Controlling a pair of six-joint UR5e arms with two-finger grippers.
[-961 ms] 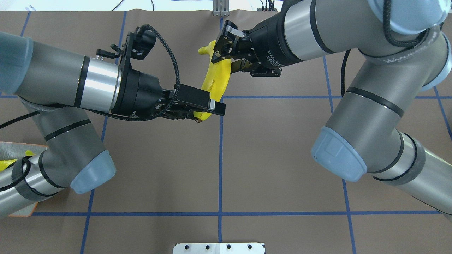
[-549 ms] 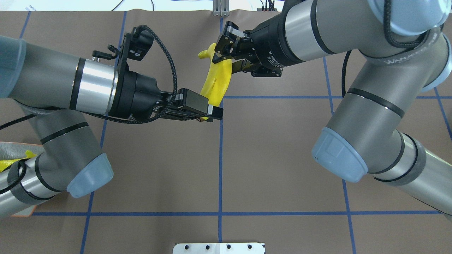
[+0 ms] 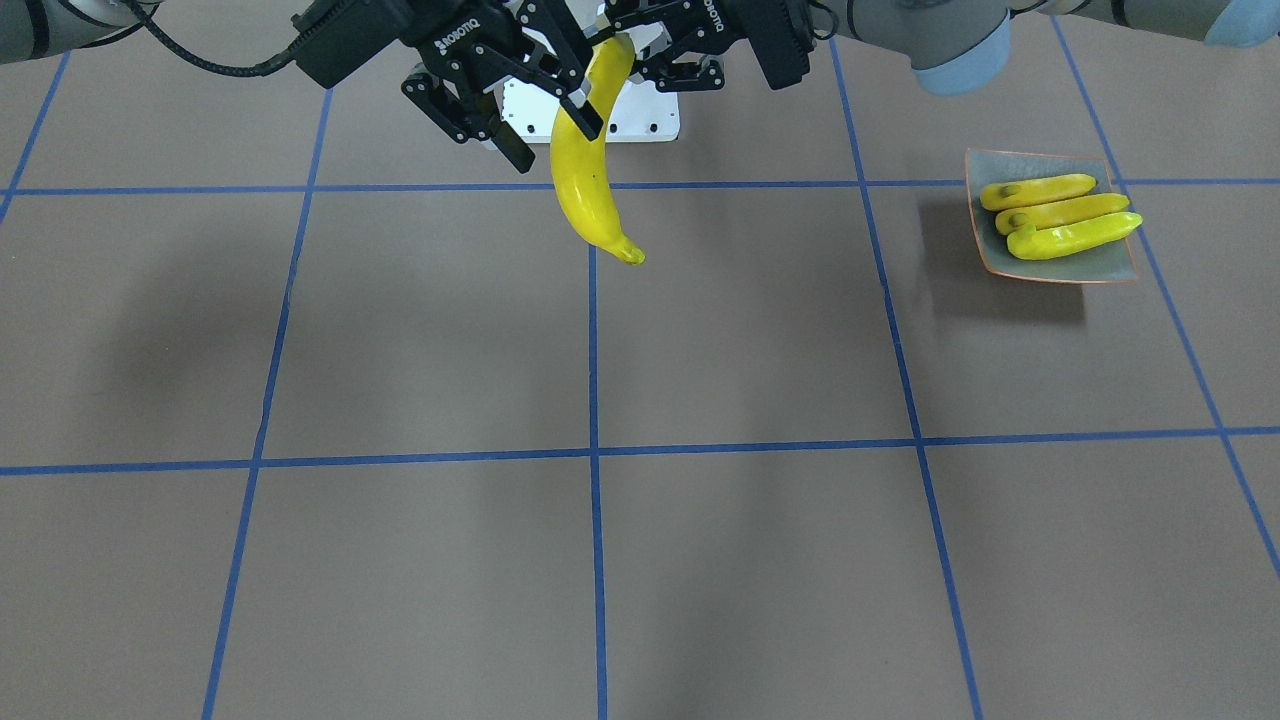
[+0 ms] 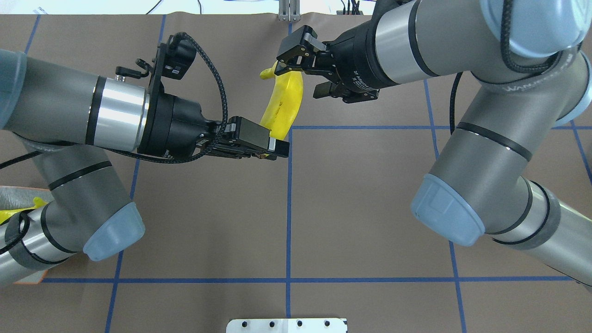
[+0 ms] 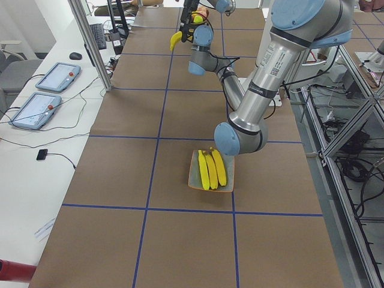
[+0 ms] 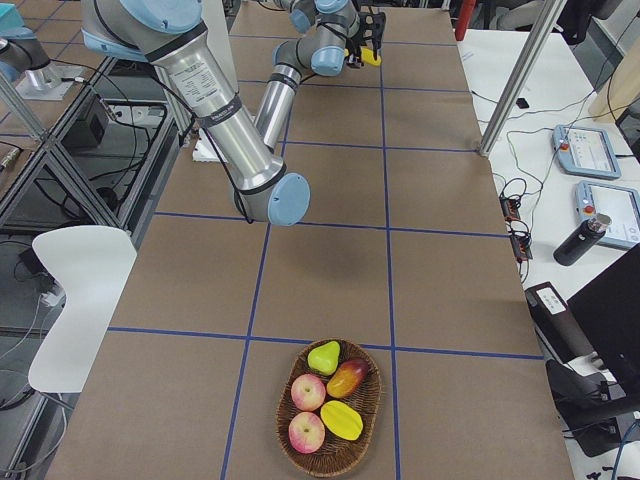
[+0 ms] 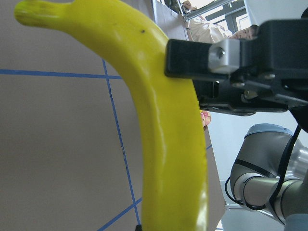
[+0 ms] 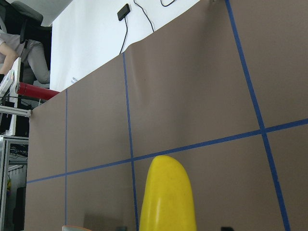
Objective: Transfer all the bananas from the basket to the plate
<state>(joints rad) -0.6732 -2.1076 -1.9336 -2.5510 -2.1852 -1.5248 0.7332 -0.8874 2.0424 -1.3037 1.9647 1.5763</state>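
Being clamped at its near end by the left hand, the banana is being held over the worktop, long axis pointing away from the robot (right hand spread apart, not clamping); the plate is sitting on the left arm's side

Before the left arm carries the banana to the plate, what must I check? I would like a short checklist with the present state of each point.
1. Left gripper shut on banana: ok.
2. Right gripper open: ok, jaws spread.
3. Right gripper clear of banana: cannot tell; one finger looks very near in the front view.
4. Grip secure: cannot tell; only the banana's end is held.
5. Room on plate: ok, bare strip beside three bananas.
6. Basket free of bananas: ok, only other fruit.
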